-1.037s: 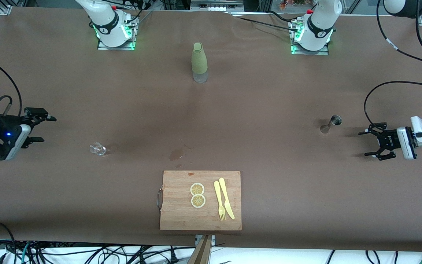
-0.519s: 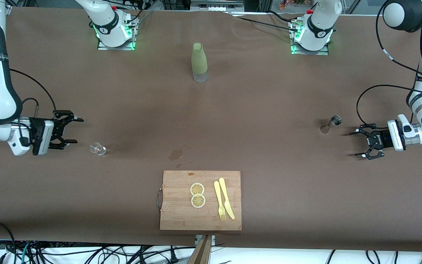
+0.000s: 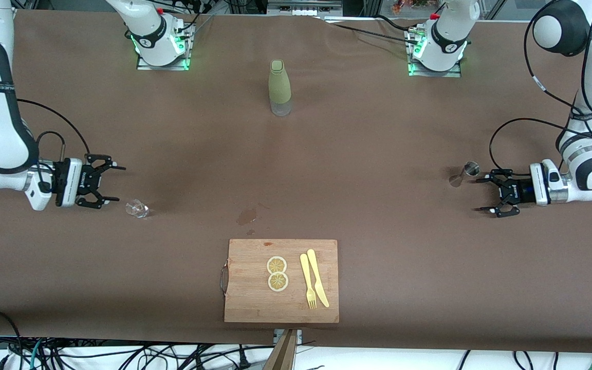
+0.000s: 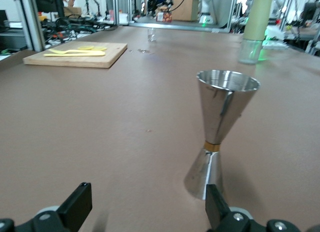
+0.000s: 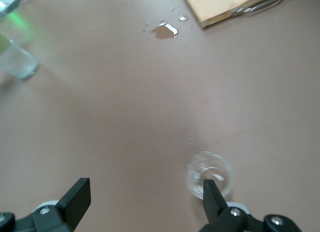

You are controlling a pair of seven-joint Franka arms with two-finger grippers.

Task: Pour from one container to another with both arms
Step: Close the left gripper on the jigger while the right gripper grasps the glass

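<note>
From the front, your left gripper (image 3: 485, 193) gapes just beside the jigger (image 3: 464, 173); your right gripper (image 3: 112, 183) gapes near the cup (image 3: 136, 208). In the left wrist view, centre the jigger's (image 4: 220, 129) waist between the fingers. In the right wrist view, shift toward the cup (image 5: 210, 175).

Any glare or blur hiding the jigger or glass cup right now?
Left wrist view: jigger sharp, with bright reflections on its metal. Right wrist view: glass cup faint against the table, soft-edged. Front view: both are tiny; the cup shows only as a pale glint.
</note>
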